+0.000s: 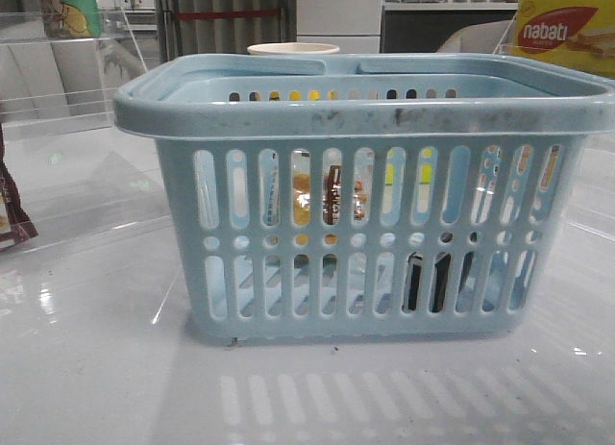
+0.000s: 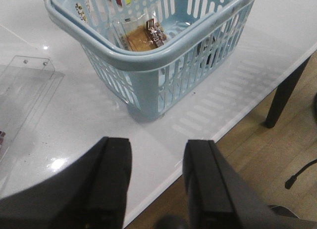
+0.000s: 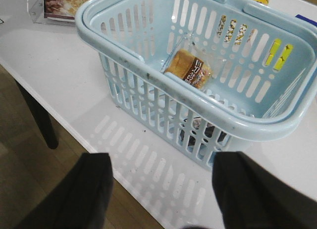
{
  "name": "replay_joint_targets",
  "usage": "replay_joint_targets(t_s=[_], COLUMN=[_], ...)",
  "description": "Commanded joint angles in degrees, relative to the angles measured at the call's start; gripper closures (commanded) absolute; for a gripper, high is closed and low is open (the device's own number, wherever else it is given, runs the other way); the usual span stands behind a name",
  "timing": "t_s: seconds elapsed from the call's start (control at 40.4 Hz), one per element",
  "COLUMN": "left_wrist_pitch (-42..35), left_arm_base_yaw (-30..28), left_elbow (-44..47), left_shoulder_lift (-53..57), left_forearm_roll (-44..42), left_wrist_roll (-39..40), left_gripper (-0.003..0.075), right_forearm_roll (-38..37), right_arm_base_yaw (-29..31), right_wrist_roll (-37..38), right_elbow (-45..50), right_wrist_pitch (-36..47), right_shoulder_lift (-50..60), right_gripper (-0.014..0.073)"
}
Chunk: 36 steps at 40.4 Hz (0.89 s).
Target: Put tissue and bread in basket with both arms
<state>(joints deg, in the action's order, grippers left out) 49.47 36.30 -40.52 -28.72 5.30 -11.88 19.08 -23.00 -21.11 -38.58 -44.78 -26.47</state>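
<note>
Bread (image 3: 189, 67) and tissue (image 1: 428, 282) inside basket (image 1: 365, 118) — well clear of both empty pincers

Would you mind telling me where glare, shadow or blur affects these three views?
Front view: ceiling lights glare on the glossy table, and the basket throws slotted light patches in front of it. Left wrist view: a bright glint sits on the table near the dark, blurred fingers. Right wrist view: slotted shadows fall beside the basket; the bread is sharp, the fingers soft.
</note>
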Motion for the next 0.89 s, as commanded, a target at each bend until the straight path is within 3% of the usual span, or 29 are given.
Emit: replay_joint_targets(t_s=[0.0, 0.124, 0.297, 0.396, 0.618, 0.866], left_wrist_pitch=[-6.13, -8.34, -11.01, -11.6, -11.97, -12.32], left_arm_base_yaw=[0.37, 0.37, 0.37, 0.37, 0.37, 0.37], left_elbow=[0.97, 3.47, 5.52, 5.87, 5.87, 5.87], left_shoulder_lift=[0.16, 0.16, 0.16, 0.16, 0.16, 0.16], left_forearm_roll=[0.39, 0.39, 0.39, 0.39, -3.62, -4.55], left_wrist_roll=[0.57, 0.57, 0.67, 4.04, 5.09, 5.09], left_gripper=[0.0393, 0.0393, 0.0393, 0.0432, 0.0633, 0.0628], right_forearm_roll=[1.03, 1.03, 1.03, 1.03, 1.03, 1.03], right_arm_base_yaw=[0.08, 0.08, 0.08, 0.08, 0.08, 0.08], right_wrist_roll=[-0.6, -0.6, -0.6, -0.6, -0.6, -0.6], right_elbow=[-1.57, -1.57, -1.57, -1.57, -1.57, -1.57], right_wrist_pitch=[3.67, 3.6, 3.6, 3.6, 3.27, 3.21], right_shoulder_lift=[-0.23, -0.23, -0.23, -0.23, -0.23, -0.23], right_gripper=[0.006, 0.0161, 0.0435, 0.0548, 0.0538, 0.0538])
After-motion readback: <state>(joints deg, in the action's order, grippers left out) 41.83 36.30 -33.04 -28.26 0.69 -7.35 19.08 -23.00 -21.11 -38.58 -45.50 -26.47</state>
